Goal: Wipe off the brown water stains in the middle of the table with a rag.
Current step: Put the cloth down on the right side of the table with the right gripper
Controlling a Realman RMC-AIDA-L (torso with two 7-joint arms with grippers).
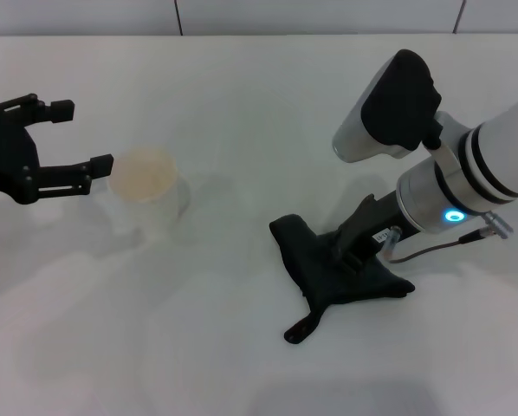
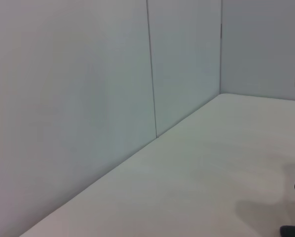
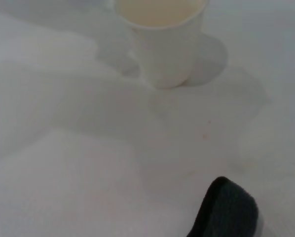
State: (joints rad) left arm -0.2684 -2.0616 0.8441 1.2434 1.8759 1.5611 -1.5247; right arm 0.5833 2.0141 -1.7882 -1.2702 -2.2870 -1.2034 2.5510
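Observation:
The black rag (image 1: 333, 270) lies crumpled on the white table (image 1: 242, 104), right of the middle, its loop tab (image 1: 298, 331) pointing toward the front. My right gripper (image 1: 356, 241) reaches down into the rag's right part and appears shut on it. A corner of the rag also shows in the right wrist view (image 3: 227, 210). No brown puddle shows; only faint orange specks (image 3: 204, 134) mark the table between the rag and the cup. My left gripper (image 1: 84, 137) hangs open and empty at the far left, beside the cup.
A white paper cup (image 1: 146, 189) with pale liquid stands left of the middle, next to the left gripper's lower finger; it also shows in the right wrist view (image 3: 160, 44). A grey panelled wall (image 2: 88, 98) backs the table.

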